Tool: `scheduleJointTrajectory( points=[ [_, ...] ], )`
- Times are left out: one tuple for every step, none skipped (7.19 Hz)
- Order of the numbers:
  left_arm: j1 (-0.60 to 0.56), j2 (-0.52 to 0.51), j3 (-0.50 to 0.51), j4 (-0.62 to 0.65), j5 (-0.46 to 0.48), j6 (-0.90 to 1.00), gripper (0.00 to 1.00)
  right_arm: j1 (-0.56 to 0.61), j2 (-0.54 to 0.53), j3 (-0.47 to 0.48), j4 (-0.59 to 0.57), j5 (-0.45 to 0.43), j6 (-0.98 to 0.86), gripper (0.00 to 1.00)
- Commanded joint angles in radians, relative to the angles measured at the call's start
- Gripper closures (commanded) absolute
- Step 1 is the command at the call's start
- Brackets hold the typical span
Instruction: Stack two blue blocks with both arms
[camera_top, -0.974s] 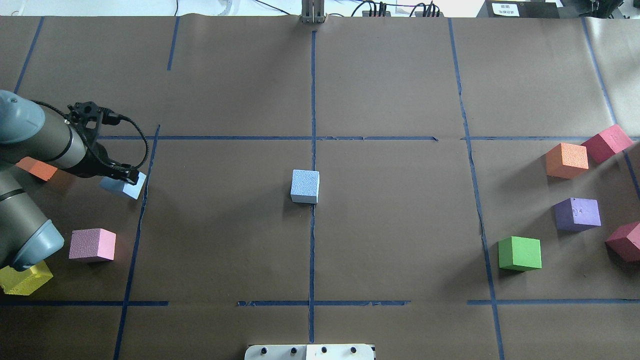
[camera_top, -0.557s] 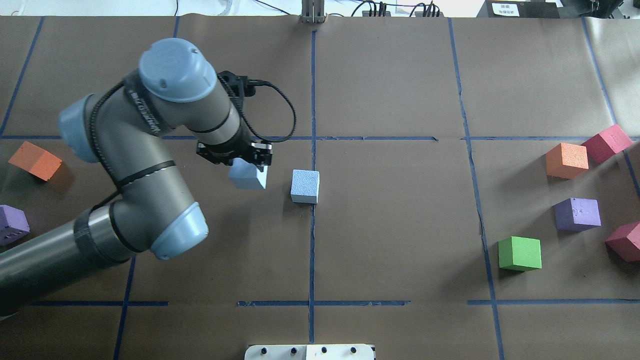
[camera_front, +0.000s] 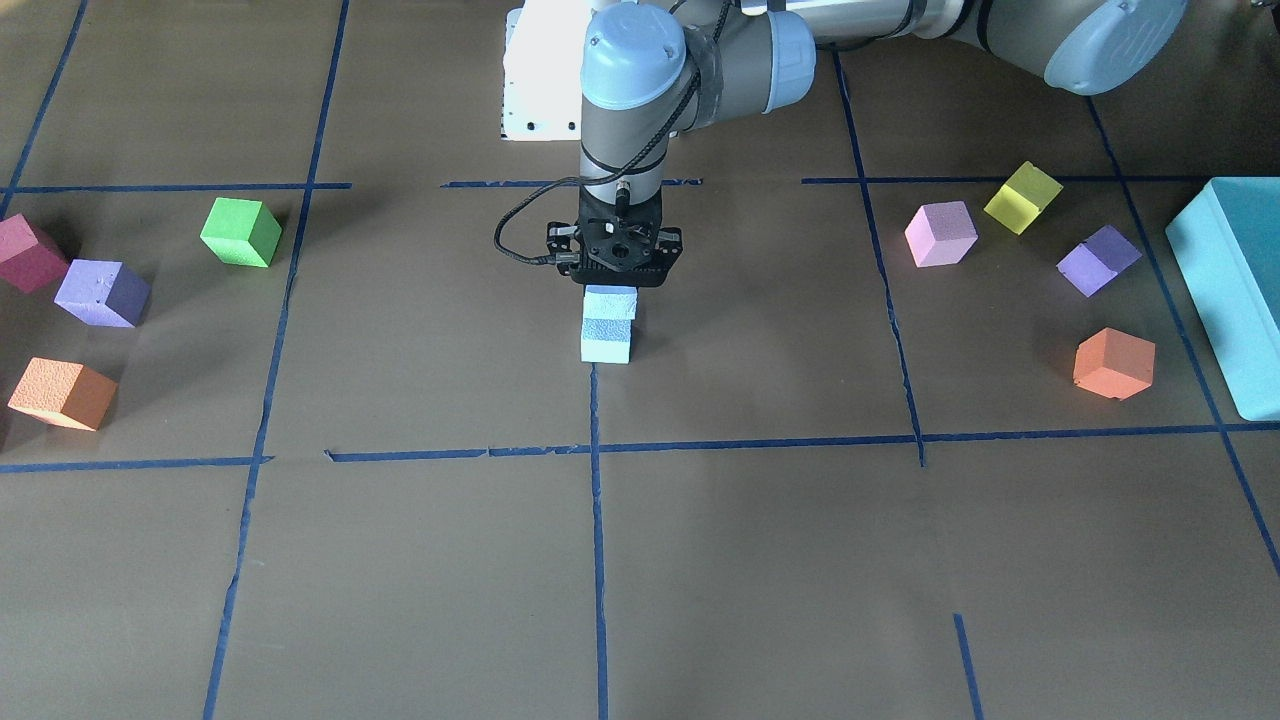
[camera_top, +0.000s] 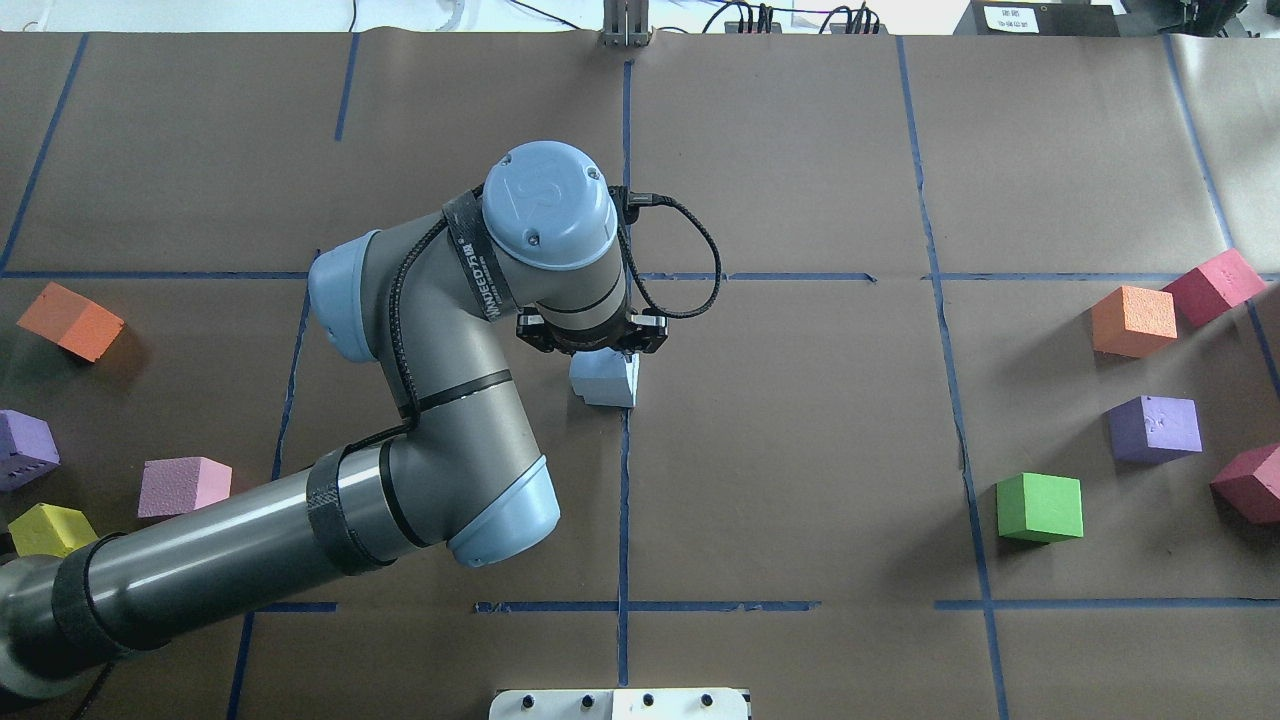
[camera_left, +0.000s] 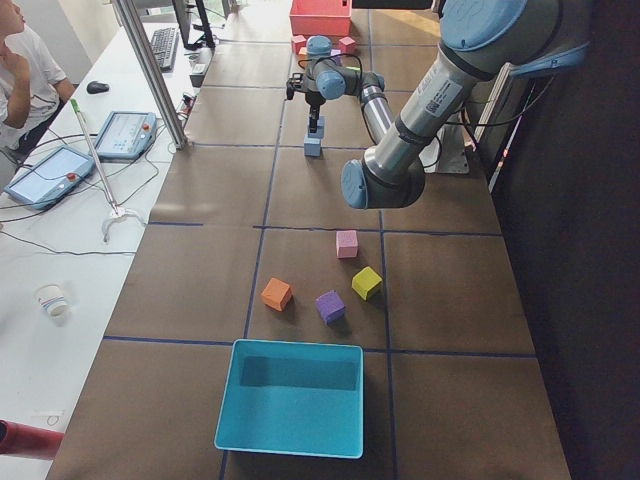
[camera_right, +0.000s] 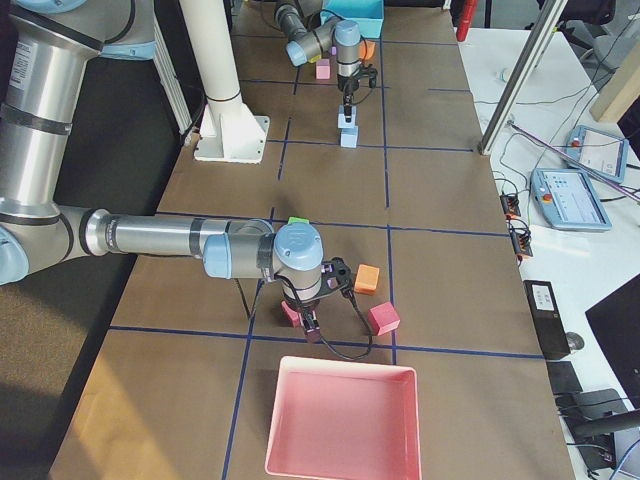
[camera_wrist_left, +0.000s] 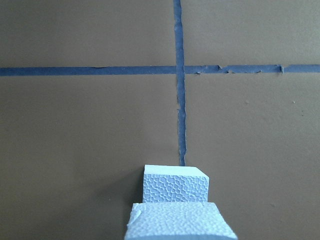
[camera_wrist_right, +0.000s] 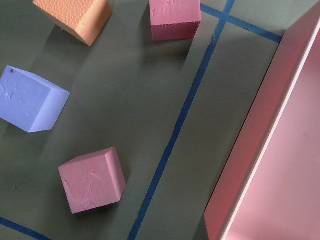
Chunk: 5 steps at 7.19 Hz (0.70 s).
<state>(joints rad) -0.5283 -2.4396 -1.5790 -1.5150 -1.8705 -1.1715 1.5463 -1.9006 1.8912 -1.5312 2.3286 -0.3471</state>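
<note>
One blue block (camera_front: 606, 342) sits at the table's centre on a tape line. My left gripper (camera_front: 612, 268) points straight down and is shut on the second blue block (camera_front: 610, 301), holding it directly over the first. I cannot tell whether the two touch. In the overhead view the left gripper (camera_top: 592, 347) and arm cover most of the pair (camera_top: 604, 380). The left wrist view shows the held block (camera_wrist_left: 177, 222) near the lens and the lower block (camera_wrist_left: 175, 184) beyond it. My right gripper (camera_right: 312, 325) shows only in the right side view, low over cubes by a pink tray; I cannot tell if it is open or shut.
Orange (camera_top: 70, 320), purple (camera_top: 25, 450), pink (camera_top: 180, 485) and yellow (camera_top: 45, 528) cubes lie on the left. Orange (camera_top: 1133, 320), red (camera_top: 1215, 285), purple (camera_top: 1155, 428), green (camera_top: 1040, 507) and dark red (camera_top: 1250, 483) cubes lie on the right. A teal box (camera_front: 1230, 290) and the pink tray (camera_right: 345, 420) sit at the table's ends.
My left arm has carried its blue block from the table's left side to the centre, ending over the other blue block. The centre block has not moved.
</note>
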Motion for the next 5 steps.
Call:
scheduleJointTrajectory(
  points=[
    [0.002, -0.001, 0.020, -0.001, 0.004, 0.024, 0.94, 0.000, 0.000, -0.003, 0.000, 0.000, -0.001, 0.01],
    [0.002, -0.007, 0.027, -0.001, 0.004, 0.026, 0.94, 0.000, 0.000, -0.001, 0.000, 0.000, -0.001, 0.01],
    [0.001, -0.009, 0.031, -0.001, 0.004, 0.030, 0.94, 0.000, 0.000, -0.003, 0.000, -0.002, -0.001, 0.01],
    [0.001, -0.013, 0.040, -0.001, 0.002, 0.029, 0.94, 0.000, 0.002, -0.001, 0.000, -0.002, -0.001, 0.01],
    [-0.001, -0.016, 0.053, -0.002, 0.002, 0.030, 0.94, 0.000, 0.002, -0.001, 0.000, -0.002, -0.001, 0.01]
  ],
)
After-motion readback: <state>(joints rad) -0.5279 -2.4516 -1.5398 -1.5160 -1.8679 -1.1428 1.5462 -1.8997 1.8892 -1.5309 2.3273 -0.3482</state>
